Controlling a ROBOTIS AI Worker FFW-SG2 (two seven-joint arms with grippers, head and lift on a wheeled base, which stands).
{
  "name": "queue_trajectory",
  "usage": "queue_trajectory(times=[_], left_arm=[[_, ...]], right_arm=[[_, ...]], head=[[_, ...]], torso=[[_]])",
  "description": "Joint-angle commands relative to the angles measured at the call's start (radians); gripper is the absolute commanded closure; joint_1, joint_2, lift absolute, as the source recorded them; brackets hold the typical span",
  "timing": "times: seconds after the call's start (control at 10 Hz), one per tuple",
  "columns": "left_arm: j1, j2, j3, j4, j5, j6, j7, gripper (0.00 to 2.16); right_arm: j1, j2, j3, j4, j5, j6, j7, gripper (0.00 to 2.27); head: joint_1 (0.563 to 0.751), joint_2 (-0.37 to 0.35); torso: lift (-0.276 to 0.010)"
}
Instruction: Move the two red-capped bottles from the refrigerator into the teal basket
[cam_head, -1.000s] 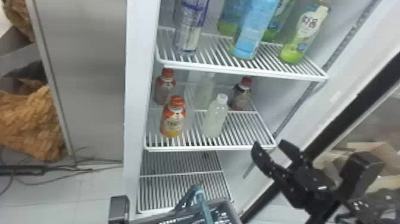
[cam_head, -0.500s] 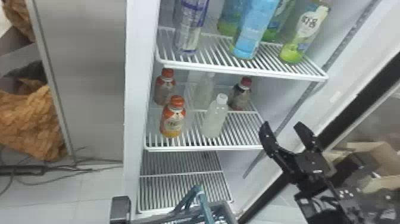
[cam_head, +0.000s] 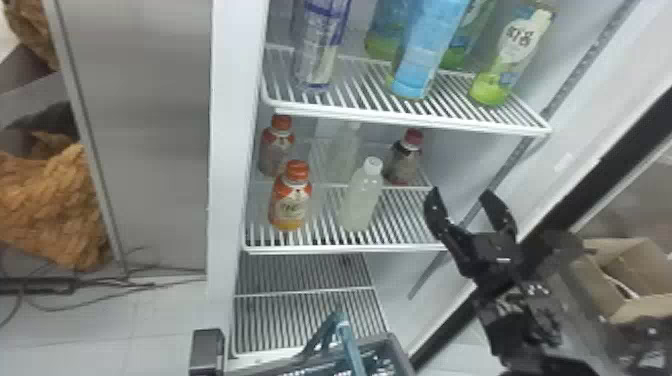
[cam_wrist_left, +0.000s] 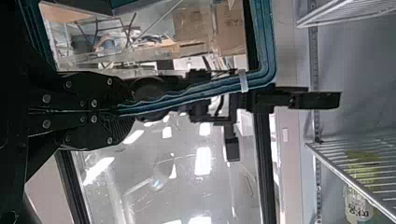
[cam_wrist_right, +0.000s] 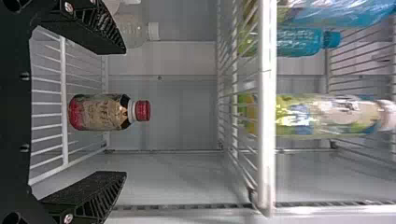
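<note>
Refrigerator (cam_head: 227, 125): at the picking stage, judging by the loaded middle shelf (cam_head: 345, 248) and an unladen right gripper.
Crimson-capped bottle (cam_head: 405, 162): upright at the far right of the middle shelf; probably the next pick.
Right gripper (cam_head: 460, 191): spread wide, grasping nothing, near the shelf's right side. Now to reach in around the bottle body, clench, then draw out clear of the upper shelf (cam_head: 410, 121).
Left gripper (cam_wrist_left: 123, 111): clenched on the teal handle (cam_wrist_left: 187, 97).
Teal basket (cam_head: 397, 350): low and near, below the middle shelf; contents too little seen to tell.
Near orange-red-capped bottle (cam_head: 290, 207): upright at left, in front of a far orange-red-capped bottle (cam_head: 277, 150); possibly counted as red too, so second pick uncertain.
White-capped bottle (cam_head: 361, 200): near, between left and right bottles; seemingly unlabelled.
Labels: red and pale on the near orange-red-capped bottle; mostly pale on the crimson-capped one; pale oval with bold dark characters on the green bottle (cam_head: 512, 55) above. Wording left unread.
</note>
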Motion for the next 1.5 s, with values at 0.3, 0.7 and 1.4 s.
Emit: queue_trajectory(times=[0.3, 0.7, 1.4], left_arm=[[-0.006, 0.000, -0.010, 0.007, 0.012, -0.002, 0.002, 1.12], [-0.006, 0.000, -0.014, 0.007, 0.014, -0.002, 0.002, 1.12], [-0.014, -0.001, -0.025, 0.010, 0.022, -0.005, 0.002, 1.12]], right_arm=[[-0.179, -0.039, 0.056, 0.194, 0.032, 0.024, -0.002, 0.08], [-0.292, -0.056, 0.086, 0.299, 0.071, 0.076, -0.021, 0.08], [-0.462, -0.080, 0.156, 0.520, 0.135, 0.088, -0.075, 0.08]], head=[[0.695, -0.350], [0.695, -0.350], [0.695, -0.350]], torso=[[-0.228], [-0.228], [-0.228]])
